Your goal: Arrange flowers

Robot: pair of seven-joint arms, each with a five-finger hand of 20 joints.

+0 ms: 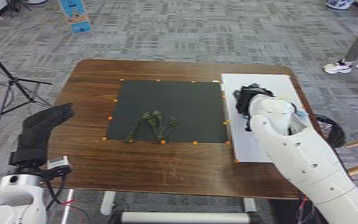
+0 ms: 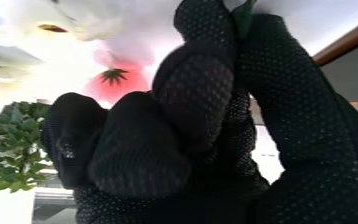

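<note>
**Flower arranging: some sprigs left to go**

Nearest, the left hand [image 1: 44, 125] is off the table's side, fingers loosely extended, holding nothing. A few green sprigs [image 1: 158, 125] lie on the near part of the dark mat [image 1: 171, 95], so I'd call those the leftovers. Farther up, the right hand [image 1: 250, 97] is over the white board [image 1: 251, 150], fingers pinched on a bit of green stem [image 2: 243, 20]. Past its fingers there's a pink bloom [image 2: 127, 89], pale petals [image 2: 33, 57] and leafy greenery [image 2: 17, 142]. Looks partly arranged to me, but can't tell what's supporting them.
</note>
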